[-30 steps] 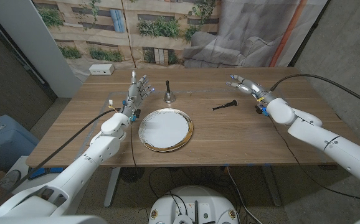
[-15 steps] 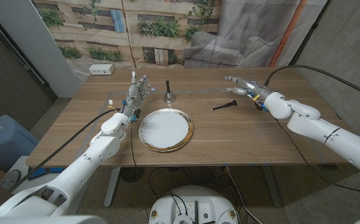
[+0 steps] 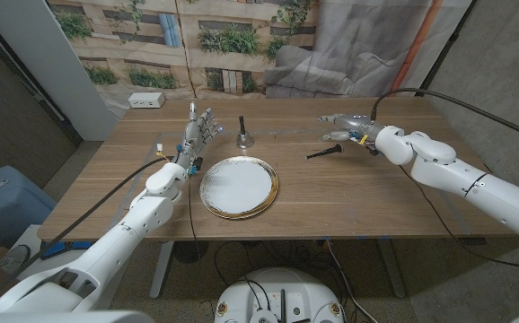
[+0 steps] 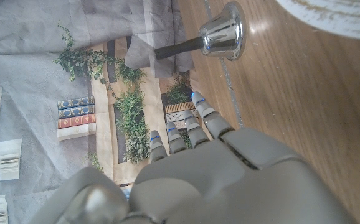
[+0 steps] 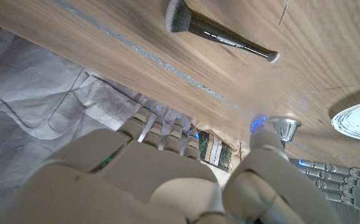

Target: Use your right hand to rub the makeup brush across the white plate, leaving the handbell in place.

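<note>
Black-handled makeup brush (image 3: 324,152): lay on the wooden table (image 3: 349,193) at about three o'clock from the white plate (image 3: 239,187), well apart from it, bristle end pointing away from the plate.

Step in hand, as I judged it: the reach. To do it well I needed to lower my right hand (image 3: 344,126) over the handle's middle and pinch there, so the bristles stayed free for rubbing.

Right hand: hovered just beyond the brush, fingers spread, holding and touching nothing.

Left hand (image 3: 199,132): stood at about eleven o'clock from the plate, fingers extended, holding nothing.

Handbell (image 3: 242,137): upright at twelve o'clock from the plate; my path needed to stay clear of it.
</note>
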`<state>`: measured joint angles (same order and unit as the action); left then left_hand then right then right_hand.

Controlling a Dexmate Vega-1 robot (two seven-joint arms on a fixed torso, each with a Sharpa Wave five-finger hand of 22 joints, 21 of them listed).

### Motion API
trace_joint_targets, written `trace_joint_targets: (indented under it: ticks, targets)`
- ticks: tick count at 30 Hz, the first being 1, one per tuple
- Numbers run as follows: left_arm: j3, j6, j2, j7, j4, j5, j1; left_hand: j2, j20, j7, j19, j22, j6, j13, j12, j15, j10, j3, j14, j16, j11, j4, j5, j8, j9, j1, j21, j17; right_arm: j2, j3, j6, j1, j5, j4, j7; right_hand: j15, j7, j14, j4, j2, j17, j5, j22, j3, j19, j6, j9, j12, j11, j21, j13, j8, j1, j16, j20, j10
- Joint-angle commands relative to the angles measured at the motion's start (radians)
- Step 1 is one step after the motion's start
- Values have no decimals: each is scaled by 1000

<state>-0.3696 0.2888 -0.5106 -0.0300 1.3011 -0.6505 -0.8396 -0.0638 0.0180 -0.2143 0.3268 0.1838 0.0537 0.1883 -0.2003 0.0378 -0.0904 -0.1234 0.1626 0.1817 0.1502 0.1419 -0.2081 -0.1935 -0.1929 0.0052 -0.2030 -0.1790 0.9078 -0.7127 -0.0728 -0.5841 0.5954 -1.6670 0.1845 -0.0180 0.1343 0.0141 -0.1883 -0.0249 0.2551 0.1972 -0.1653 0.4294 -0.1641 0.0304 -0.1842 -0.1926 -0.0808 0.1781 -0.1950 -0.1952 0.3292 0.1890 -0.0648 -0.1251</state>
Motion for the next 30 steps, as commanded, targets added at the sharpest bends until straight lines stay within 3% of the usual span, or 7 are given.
trace_joint_targets:
  ticks: [1,9,12,17,30]
  targets:
    - [0,0,0,0,0,0,0,-15,2,-7,6,5,1,3,-7,13,-1,0,10,3,8,7,-7,-3,-2,-1,-6,-2,-17,-39,-8,59,93,-4,136,-5,22,7,-2,-6,-3,14,-3,18,5,12,-3,-8,-5,4,-5,-15,38,9,-4,-9]
    - [0,1,0,0,-1,0,0,-15,1,-7,6,5,1,3,-6,13,0,0,10,3,7,7,-7,-3,-2,-1,-6,-2,-35,-76,-27,101,162,-12,250,-3,55,-14,-4,5,-15,38,-3,48,-5,52,-5,-22,-5,10,-8,-32,121,23,-12,-48]
    - [0,0,0,0,-1,0,0,-15,1,-7,6,5,1,3,-7,13,-1,0,10,3,6,7,-7,-4,-2,-1,-6,-2,-33,-109,-34,121,246,-21,293,3,56,-28,-4,15,-19,46,-3,56,-15,70,-5,-29,-10,13,-9,-38,149,29,-10,-73]
    - [0,0,0,0,-1,0,0,-15,1,-7,6,5,1,3,-7,13,-3,0,10,3,8,7,-7,-4,-2,-1,-6,-2,-47,-126,-31,119,307,-16,295,24,60,-70,1,40,-26,52,-3,63,-44,118,-6,-39,-19,20,-9,-53,195,45,-5,-122]
    - [0,0,0,0,0,0,0,-15,1,-7,6,5,1,3,-7,13,-3,0,9,3,7,7,-7,-3,-2,-1,-6,-2,-93,-143,-37,118,361,18,300,54,74,-138,11,58,-33,47,-4,63,-81,206,-7,-52,-51,22,-9,-74,237,70,5,-210]
